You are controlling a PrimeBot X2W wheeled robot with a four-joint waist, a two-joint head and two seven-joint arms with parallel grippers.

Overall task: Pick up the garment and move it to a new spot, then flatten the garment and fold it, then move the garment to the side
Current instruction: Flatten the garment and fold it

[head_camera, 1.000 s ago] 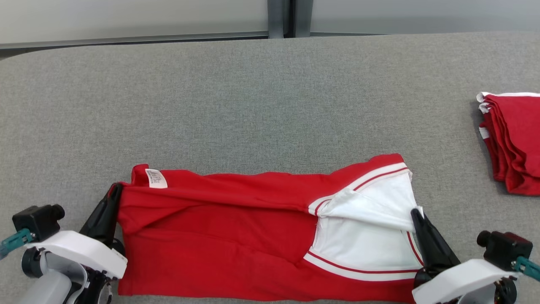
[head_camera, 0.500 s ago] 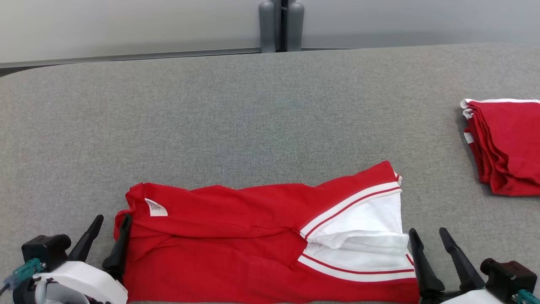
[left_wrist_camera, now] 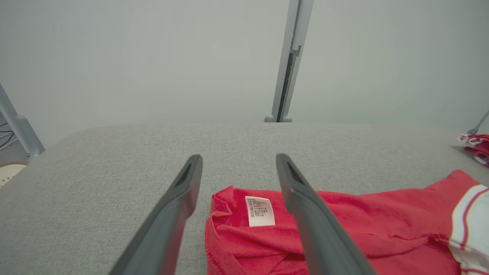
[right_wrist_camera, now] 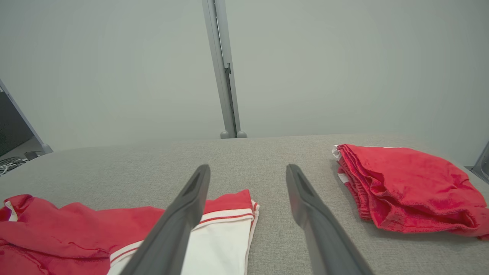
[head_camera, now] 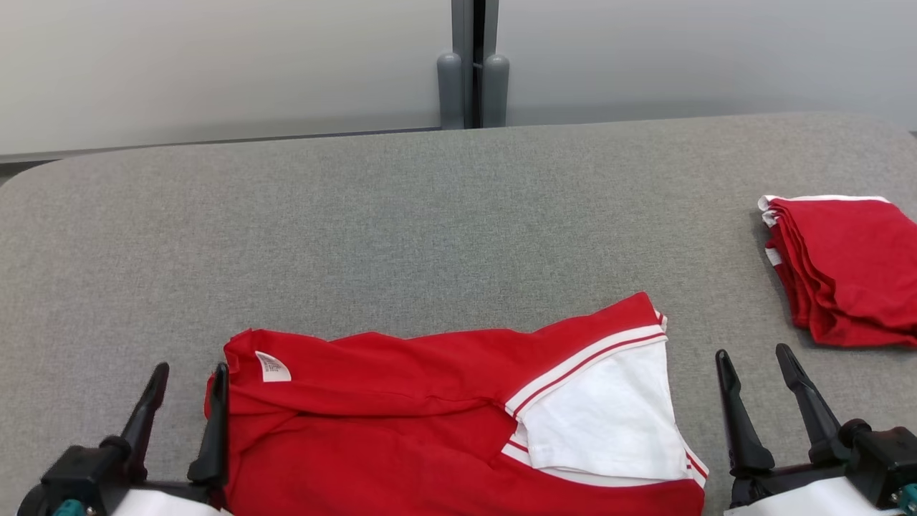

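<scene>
Grey fabric-covered table (head_camera: pixel 401 215); plain pale wall (head_camera: pixel 215 64) behind; grey vertical post (head_camera: pixel 471 86) at centre.

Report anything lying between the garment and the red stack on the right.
Nothing visible: bare grey table separates the garment from the folded red stack. Only the robot's own open right gripper stands beside that gap, holding nothing.

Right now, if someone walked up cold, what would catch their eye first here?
The bright red garment with its white striped panel, lying folded on the grey table near the front edge. Next, the pile of folded red clothes at the table's right side. The left gripper and right gripper stand open at the garment's two ends, holding nothing.
</scene>
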